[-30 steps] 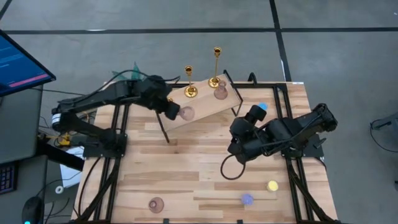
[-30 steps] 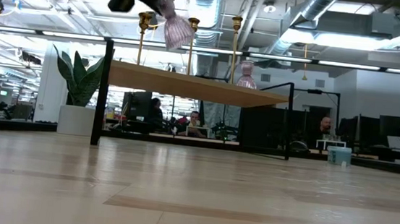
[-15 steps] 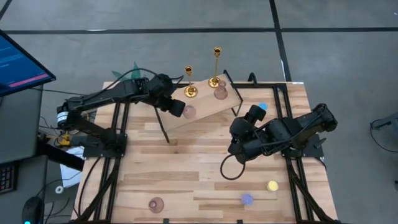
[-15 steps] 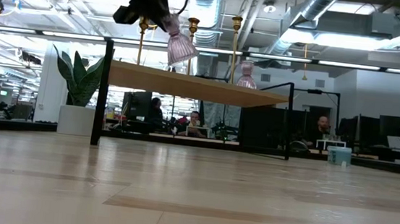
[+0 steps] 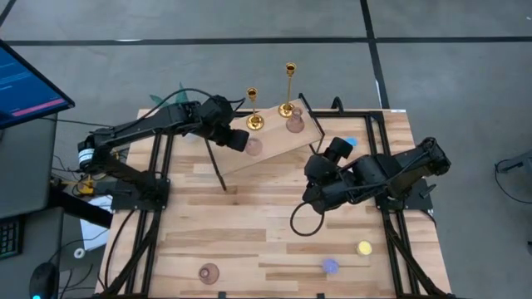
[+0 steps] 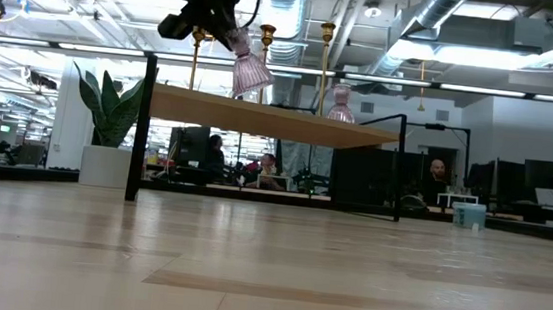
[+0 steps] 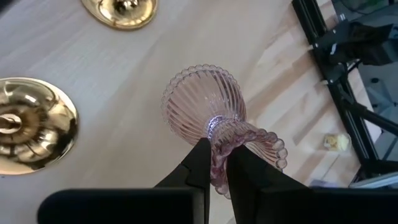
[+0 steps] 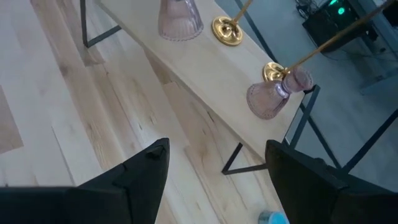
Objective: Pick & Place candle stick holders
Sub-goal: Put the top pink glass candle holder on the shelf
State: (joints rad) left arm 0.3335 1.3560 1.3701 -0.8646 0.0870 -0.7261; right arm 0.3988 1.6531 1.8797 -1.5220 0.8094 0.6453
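Since the earlier frames the left gripper [image 5: 235, 139] has carried its pink holder [image 6: 251, 71] further in over the raised shelf [image 5: 270, 149] and lower, so the holder's flared foot now hangs just above the board, near the two gold candlesticks at the shelf's far edge. The left fingers [image 7: 200, 163] are clamped together on the beaded upper rim of the holder, which sits tilted in the grip, not upright. A second pink holder [image 8: 268, 98] already stands on the shelf beside the tall gold candlestick [image 5: 288, 88]; the short gold candlestick [image 5: 253, 110] stands close to the carried piece. A third pink holder [image 5: 208, 272] remains on the table near its front edge. To finish the placement well, the wrist should level the holder so its foot meets the board flat, descend slowly clear of the gold bases, and release only once the foot is seated. The right gripper [image 8: 214, 165] waits over the middle of the table, jaws apart and empty, shifted slightly toward the shelf compared with before.
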